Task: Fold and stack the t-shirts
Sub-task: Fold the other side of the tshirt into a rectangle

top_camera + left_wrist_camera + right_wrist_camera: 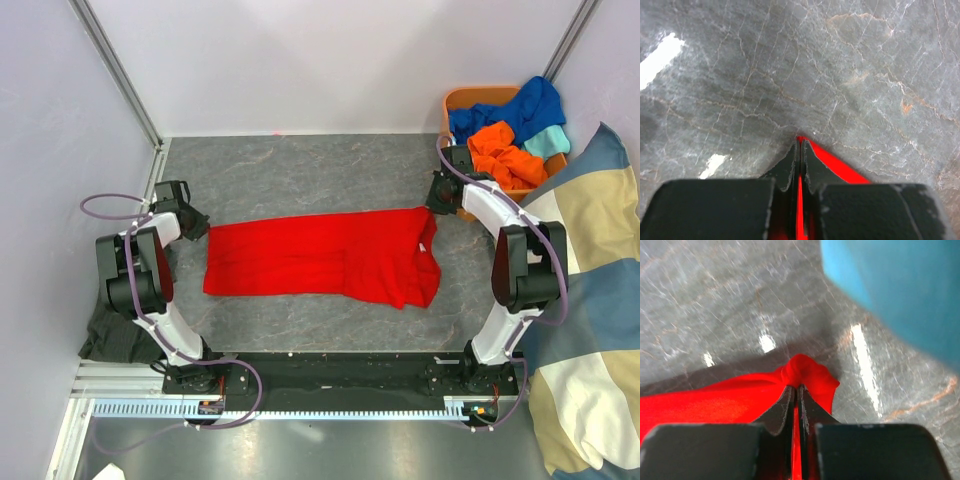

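Observation:
A red t-shirt (325, 256) lies stretched across the middle of the grey marble table, folded lengthwise. My left gripper (197, 228) is shut on its far left corner; the left wrist view shows the jaws pinched on red cloth (837, 162). My right gripper (437, 202) is shut on its far right corner; the right wrist view shows bunched red cloth (807, 374) at the fingertips. More t-shirts, royal blue (520, 108), orange (505, 155) and light teal (548, 141), are piled in an orange basket (470, 98) at the back right.
A big blue-and-beige checked cushion (590, 300) fills the right side beside the right arm. A dark cloth (110, 335) lies by the left arm's base. White walls enclose the table at the back and left. A teal-blue shape (905, 290) fills the right wrist view's upper right.

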{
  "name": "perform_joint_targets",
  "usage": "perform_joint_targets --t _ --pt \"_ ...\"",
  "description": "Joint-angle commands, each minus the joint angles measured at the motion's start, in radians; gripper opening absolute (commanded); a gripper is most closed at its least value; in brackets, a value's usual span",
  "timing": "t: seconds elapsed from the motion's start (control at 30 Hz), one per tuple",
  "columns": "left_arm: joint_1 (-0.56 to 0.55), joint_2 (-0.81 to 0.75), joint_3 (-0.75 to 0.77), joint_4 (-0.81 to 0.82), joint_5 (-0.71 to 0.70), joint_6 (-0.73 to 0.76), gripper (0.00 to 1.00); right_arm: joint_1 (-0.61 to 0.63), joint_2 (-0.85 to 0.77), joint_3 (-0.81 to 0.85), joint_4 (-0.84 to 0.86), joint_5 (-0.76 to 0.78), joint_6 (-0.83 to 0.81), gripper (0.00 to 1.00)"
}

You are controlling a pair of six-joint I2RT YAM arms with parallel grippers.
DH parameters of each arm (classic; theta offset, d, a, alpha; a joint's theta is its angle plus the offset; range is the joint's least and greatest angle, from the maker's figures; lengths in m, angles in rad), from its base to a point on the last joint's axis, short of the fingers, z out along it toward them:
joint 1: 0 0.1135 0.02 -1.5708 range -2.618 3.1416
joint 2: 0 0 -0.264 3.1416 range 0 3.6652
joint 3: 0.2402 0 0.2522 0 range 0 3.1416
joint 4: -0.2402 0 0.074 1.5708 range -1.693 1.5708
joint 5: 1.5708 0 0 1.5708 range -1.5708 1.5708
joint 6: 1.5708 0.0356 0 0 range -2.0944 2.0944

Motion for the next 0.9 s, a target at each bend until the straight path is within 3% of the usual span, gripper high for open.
perform_joint_targets --t 0.0,0.33,0.8,0.87 --pt "0.019 0.022 0.063 0.043 -0.011 -0.003 0.02 -0.018 0.029 0.091 0.045 0.055 -0.001 0.09" --pt "0.019 0.05 0.088 0.046 0.006 -0.003 0.02 -0.021 0.119 0.159 0.088 0.063 -0.001 0.09" --pt "0.019 0.096 0.114 0.069 0.018 -0.009 0.02 -0.021 0.26 0.203 0.273 0.067 -0.022 0.09" --pt "0.019 0.105 0.114 0.077 0.018 -0.008 0.04 -0.021 0.279 0.216 0.29 0.064 -0.035 0.17"
